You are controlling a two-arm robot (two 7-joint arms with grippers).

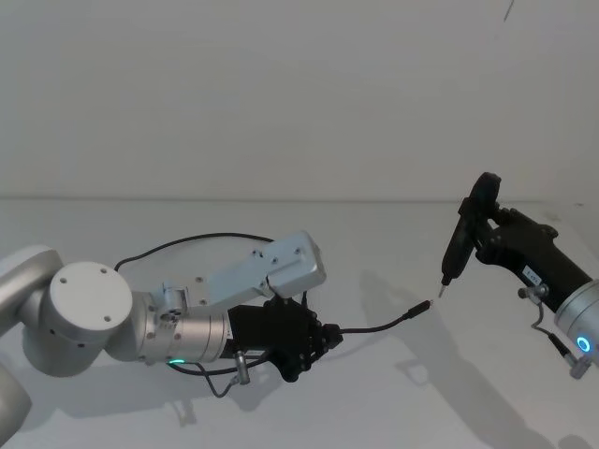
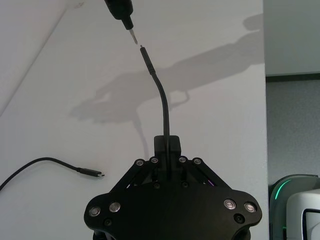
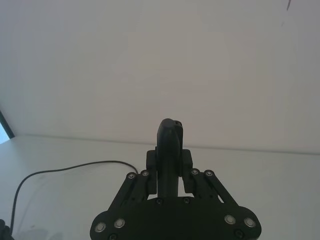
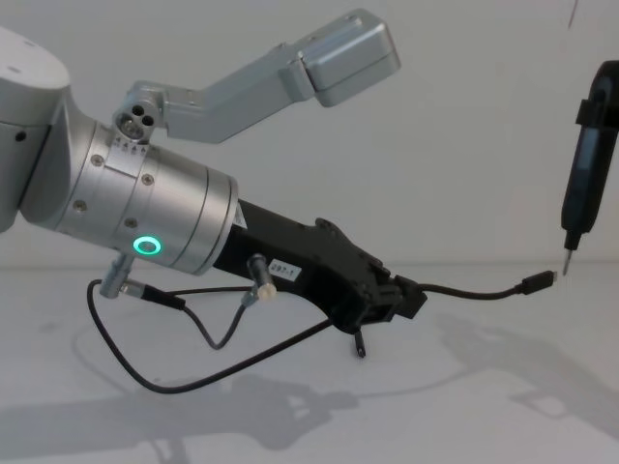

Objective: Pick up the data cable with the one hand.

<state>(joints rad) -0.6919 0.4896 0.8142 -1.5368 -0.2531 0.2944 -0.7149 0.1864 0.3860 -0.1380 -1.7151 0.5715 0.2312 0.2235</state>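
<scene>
The left gripper (image 1: 318, 339) is the landmark here: it sits low over the white table (image 1: 393, 262), at the end of a thick silver forearm (image 4: 145, 217) with a green ring light. Its jaws are closed tight on the data cable (image 1: 379, 325), gripping it a short way back from one end. From that grip the free end of the cable arches outward and slightly up, away from the left gripper, and ends in a small flat plug (image 4: 539, 281) held off the table. In the left wrist view the cable (image 2: 162, 107) rises straight out from between the closed fingers (image 2: 171, 145) and bends toward that plug. The rest of the cable runs back the other way: it loops behind the left gripper across the table (image 1: 201, 239), and its far end, with a second plug (image 2: 92, 173), lies flat on the table beside the left gripper.

Beyond the lifted plug, well out from the left gripper, the right gripper (image 1: 487, 238) is clamped shut on a slim black stick-like tool (image 4: 585, 169). The tool hangs nearly upright, and its thin metal tip (image 4: 567, 263) sits just beside the lifted plug; whether they touch cannot be told
</scene>
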